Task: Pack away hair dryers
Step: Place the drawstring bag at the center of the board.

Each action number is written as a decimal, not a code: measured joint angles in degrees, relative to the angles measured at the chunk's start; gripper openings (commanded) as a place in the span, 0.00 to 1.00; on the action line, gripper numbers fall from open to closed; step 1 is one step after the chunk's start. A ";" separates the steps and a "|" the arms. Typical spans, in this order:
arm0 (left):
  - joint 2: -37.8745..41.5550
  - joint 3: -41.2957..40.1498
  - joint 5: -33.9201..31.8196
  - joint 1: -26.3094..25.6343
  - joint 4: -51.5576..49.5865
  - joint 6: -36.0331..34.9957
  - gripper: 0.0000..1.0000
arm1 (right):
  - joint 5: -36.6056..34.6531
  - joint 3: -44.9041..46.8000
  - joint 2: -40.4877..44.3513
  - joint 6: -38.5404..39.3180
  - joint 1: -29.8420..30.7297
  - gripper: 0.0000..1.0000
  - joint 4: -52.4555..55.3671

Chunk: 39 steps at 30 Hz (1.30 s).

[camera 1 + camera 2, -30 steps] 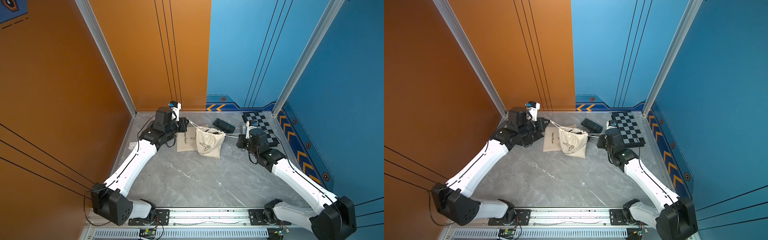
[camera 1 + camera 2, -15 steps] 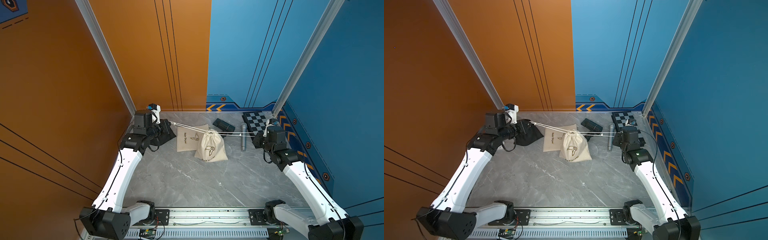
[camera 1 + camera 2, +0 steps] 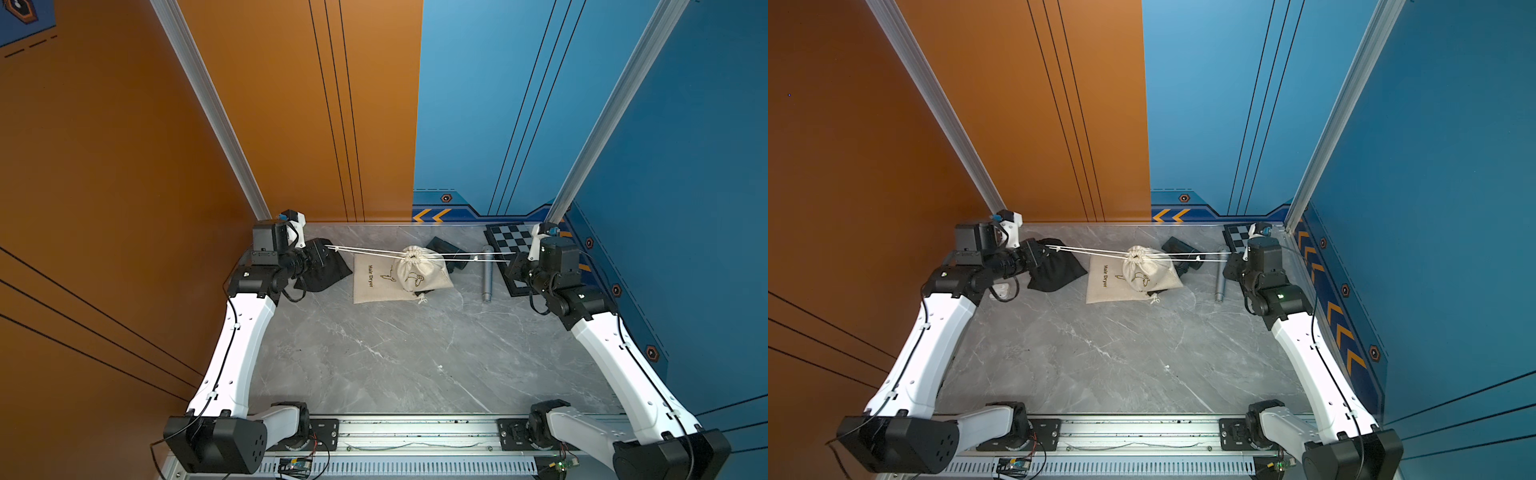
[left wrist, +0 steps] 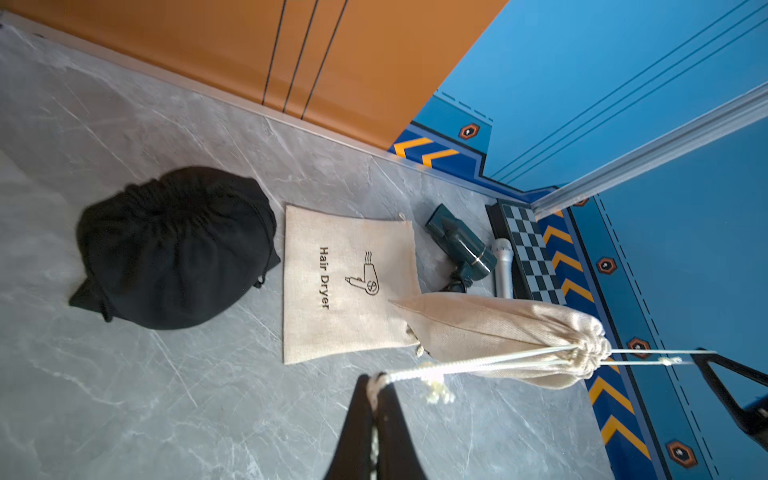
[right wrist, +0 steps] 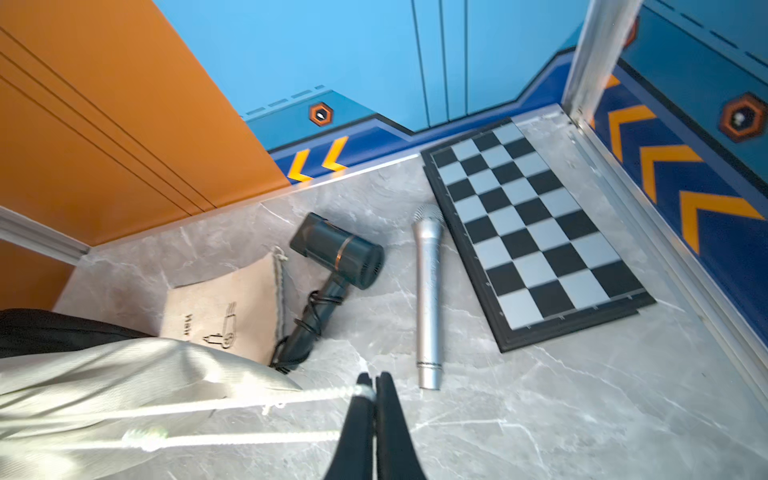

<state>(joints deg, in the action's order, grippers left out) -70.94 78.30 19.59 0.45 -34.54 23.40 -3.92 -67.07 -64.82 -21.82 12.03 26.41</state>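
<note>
A black hair dryer (image 3: 446, 253) (image 5: 336, 257) lies at the back of the table with cord wound round its handle. In front of it a filled beige drawstring bag (image 3: 419, 272) (image 4: 498, 332) has its mouth cinched tight. Taut white cords (image 3: 365, 250) run from the mouth to both sides. My left gripper (image 3: 328, 248) (image 4: 377, 380) is shut on the cord end at the far left. My right gripper (image 3: 508, 261) (image 5: 376, 379) is shut on the cord end at the far right. What is in the bag is hidden.
A flat beige bag (image 3: 374, 282) printed "Hair Dryer" lies under the filled one. A bulging black cloth bag (image 3: 322, 270) sits below my left gripper. A grey microphone (image 3: 487, 274) and a chessboard (image 3: 509, 241) lie at the right, near the blue wall.
Both grippers have moved apart, left to the left and right to the right. The cords have pulled taut and the beige bag's mouth has drawn shut.
</note>
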 measured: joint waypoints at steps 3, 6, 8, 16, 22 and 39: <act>-2.73 5.88 -0.24 0.81 0.02 0.13 0.00 | -0.35 -7.34 -4.57 0.00 3.65 0.00 -0.15; -6.82 12.46 -0.52 1.31 0.42 0.17 0.00 | -0.33 -15.89 -11.47 0.00 6.27 0.00 -0.57; -10.19 16.98 -0.57 1.75 0.57 0.20 0.00 | -0.26 -22.38 -17.42 0.00 8.09 0.00 -1.38; -23.43 32.22 0.24 2.14 0.42 0.66 0.00 | 3.41 -46.66 -39.30 -0.09 9.84 0.00 -3.19; -32.72 43.56 1.60 2.36 1.36 1.95 0.00 | 8.79 -67.10 -55.30 -2.49 8.92 0.00 -6.75; -50.66 53.86 6.03 5.95 13.00 7.54 0.00 | 15.78 -82.82 -83.12 -15.76 4.68 0.00 -32.13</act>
<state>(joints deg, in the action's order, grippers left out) -121.60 132.16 25.63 6.39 -21.54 30.94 11.86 -149.88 -147.94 -37.58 16.71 -5.72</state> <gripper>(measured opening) 0.050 0.048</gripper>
